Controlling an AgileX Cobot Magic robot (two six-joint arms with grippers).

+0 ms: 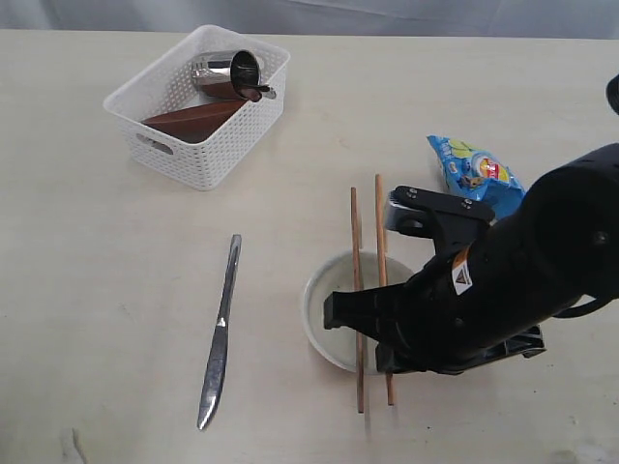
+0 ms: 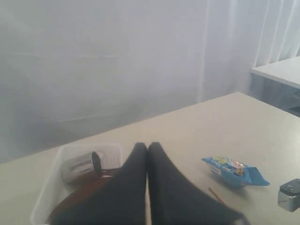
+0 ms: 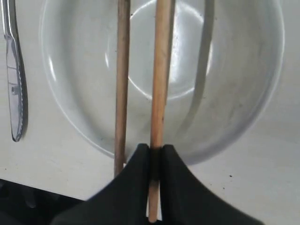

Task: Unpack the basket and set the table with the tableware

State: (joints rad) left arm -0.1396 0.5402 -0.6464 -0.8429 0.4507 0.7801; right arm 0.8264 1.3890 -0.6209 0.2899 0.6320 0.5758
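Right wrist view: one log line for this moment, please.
right gripper: shut on chopstick | second chopstick: alongside, across bowl | left gripper: shut, empty | basket: cup inside

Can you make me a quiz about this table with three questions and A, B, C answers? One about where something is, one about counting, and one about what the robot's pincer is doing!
1. Where is the steel cup? A in the white basket; B on the floor; C on a chair.
2. How many chopsticks lie across the bowl? A one; B two; C four.
3. What is the right pincer doing? A standing wide open; B shut on a chopstick; C holding a banana.

Answers:
1 A, the cup lies on its side inside the basket.
2 B, two wooden sticks cross the bowl's rim.
3 B, the right wrist view shows it pinched on one stick.
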